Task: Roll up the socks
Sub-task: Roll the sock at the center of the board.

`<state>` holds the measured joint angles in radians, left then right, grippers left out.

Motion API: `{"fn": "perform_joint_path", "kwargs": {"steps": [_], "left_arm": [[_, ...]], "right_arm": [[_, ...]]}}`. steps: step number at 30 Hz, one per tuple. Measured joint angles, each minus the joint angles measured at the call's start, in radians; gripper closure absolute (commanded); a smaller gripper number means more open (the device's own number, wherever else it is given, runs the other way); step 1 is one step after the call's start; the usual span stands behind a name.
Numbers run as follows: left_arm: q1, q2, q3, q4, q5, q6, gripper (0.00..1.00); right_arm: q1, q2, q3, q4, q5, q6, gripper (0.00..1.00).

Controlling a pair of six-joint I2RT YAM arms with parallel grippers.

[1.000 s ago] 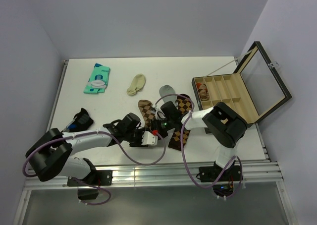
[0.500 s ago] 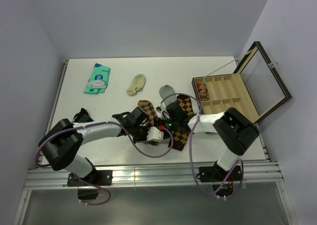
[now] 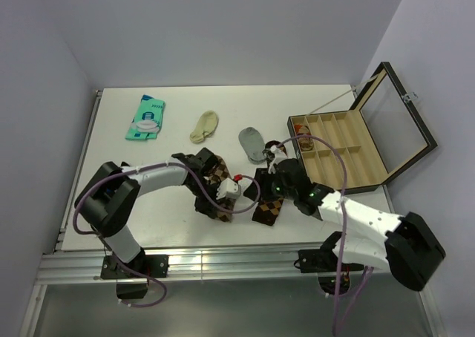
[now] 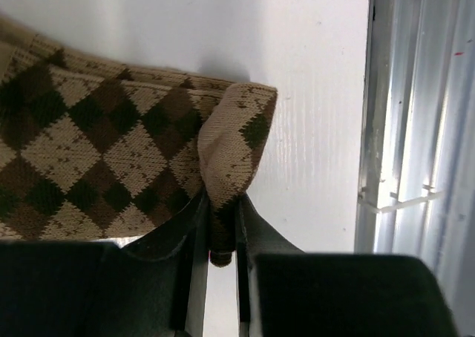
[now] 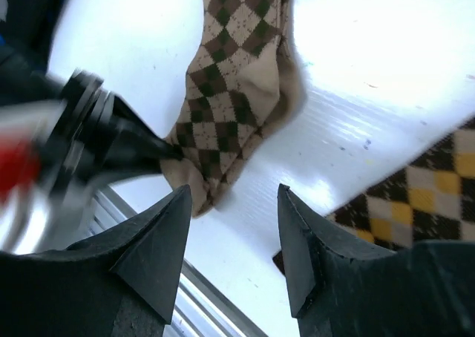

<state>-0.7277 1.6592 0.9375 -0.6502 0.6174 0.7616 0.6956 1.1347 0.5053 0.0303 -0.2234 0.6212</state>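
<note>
Two long argyle socks lie near the table's front middle: a tan-and-brown sock [image 3: 217,168] and a dark-brown sock with orange diamonds [image 3: 269,202]. My left gripper [image 3: 220,202] is shut on a pinched fold at the near end of the tan sock [image 4: 111,151]; the fold stands up between the fingers [image 4: 194,233]. My right gripper [image 3: 266,182] hovers open and empty over bare table between the socks. In the right wrist view [image 5: 231,203], the tan sock [image 5: 230,92] lies ahead and the dark sock [image 5: 415,196] at right.
A grey ankle sock [image 3: 252,141] and a cream ankle sock [image 3: 204,127] lie farther back, with a teal packet [image 3: 146,117] at back left. An open compartment box [image 3: 349,145] stands at right. The metal rail of the table's near edge [image 4: 415,159] is close to the left gripper.
My left gripper stayed at the tan sock's near end and closed on it. My right gripper rose and opened, shifting slightly to the right.
</note>
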Motion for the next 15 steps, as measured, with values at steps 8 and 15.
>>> {"fn": "perform_joint_path", "kwargs": {"steps": [8, 15], "left_arm": [[0.082, 0.172, 0.136, -0.173, 0.135, 0.021, 1.0], [0.093, 0.287, 0.223, -0.337, 0.193, 0.069, 0.99]], "right_arm": [[0.08, -0.211, -0.095, -0.006, 0.164, -0.028, 0.43], [0.39, -0.119, -0.086, 0.026, 0.327, -0.121, 0.45]]}}
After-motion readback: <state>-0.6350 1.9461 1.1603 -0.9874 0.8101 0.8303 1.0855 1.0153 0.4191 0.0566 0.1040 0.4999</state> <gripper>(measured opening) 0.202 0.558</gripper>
